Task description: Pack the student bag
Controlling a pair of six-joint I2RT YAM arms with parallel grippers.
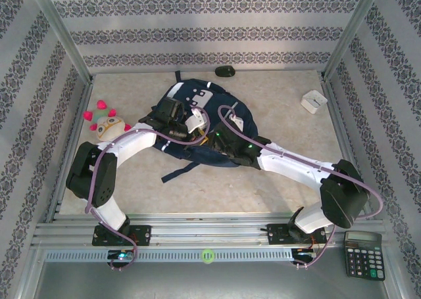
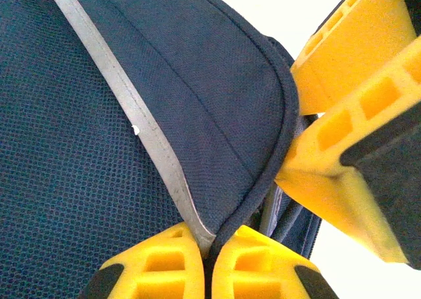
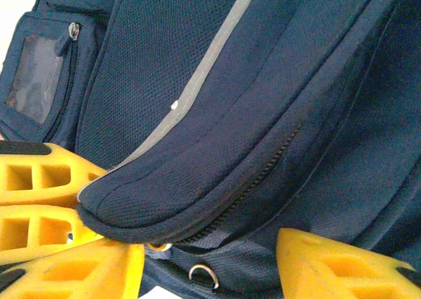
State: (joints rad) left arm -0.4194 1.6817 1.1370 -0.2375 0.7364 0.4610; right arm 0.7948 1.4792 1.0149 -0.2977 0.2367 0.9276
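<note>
Left claw (image 2: 209, 250) clenched on student bag (image 2: 197, 95) flap edge | right claw (image 3: 209, 263) released, straddling zipper (image 3: 263, 174)

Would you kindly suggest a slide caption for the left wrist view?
Left gripper pinching the backpack's striped flap edge, the right gripper's yellow fingers close beside it.

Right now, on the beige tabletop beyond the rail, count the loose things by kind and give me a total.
student bag: 1
plush toy: 1
small white box: 1
dark oval object: 1
Total: 4
</note>
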